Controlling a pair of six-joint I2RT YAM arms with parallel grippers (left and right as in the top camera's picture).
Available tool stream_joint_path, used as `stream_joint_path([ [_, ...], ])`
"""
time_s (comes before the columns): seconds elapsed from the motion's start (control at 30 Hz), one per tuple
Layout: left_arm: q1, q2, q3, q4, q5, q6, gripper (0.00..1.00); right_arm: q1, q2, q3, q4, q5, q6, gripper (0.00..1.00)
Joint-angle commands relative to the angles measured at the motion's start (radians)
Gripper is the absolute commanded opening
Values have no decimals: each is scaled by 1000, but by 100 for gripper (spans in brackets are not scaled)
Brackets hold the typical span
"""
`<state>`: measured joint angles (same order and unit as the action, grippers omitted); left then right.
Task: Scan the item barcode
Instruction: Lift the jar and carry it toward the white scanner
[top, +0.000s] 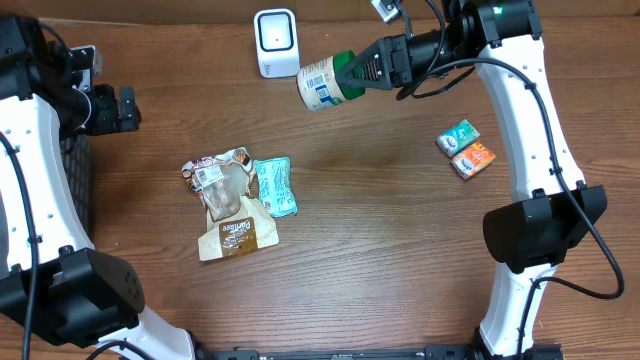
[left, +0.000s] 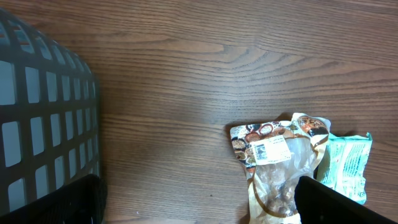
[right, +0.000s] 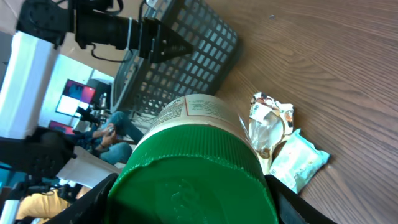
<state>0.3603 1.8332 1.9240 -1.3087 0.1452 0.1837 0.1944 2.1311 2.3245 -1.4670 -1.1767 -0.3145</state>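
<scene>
A jar with a green lid and a white printed label (top: 322, 85) hangs sideways in the air, my right gripper (top: 352, 72) shut on its lid. The label end points toward the white scanner (top: 275, 42) at the table's back, a short gap from it. In the right wrist view the green lid (right: 193, 180) fills the space between the dark fingers (right: 298, 208). My left gripper (top: 128, 108) stands open at the far left with nothing in it. In its own view its fingers (left: 342, 205) frame table and part of the brown snack bag.
A brown snack bag (top: 228, 200) and a teal packet (top: 274, 186) lie left of centre. Two small packets, teal (top: 458, 136) and orange (top: 474, 159), lie at the right. A dark mesh basket (left: 43, 112) stands at the left edge.
</scene>
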Motion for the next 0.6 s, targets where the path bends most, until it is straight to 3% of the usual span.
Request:
stream_joint_path([
  [0.0, -1, -2, 1, 1, 1, 12, 100, 17, -37, 31, 3, 66, -8, 37],
  [0.2, -1, -2, 1, 1, 1, 12, 100, 63, -37, 31, 53, 298, -3, 36],
  [0.4, -1, -2, 1, 1, 1, 12, 99, 145, -36, 31, 200, 765, 89, 38],
  [0.57, -1, -2, 1, 1, 1, 12, 100, 224, -25, 31, 400, 1080, 85, 38],
])
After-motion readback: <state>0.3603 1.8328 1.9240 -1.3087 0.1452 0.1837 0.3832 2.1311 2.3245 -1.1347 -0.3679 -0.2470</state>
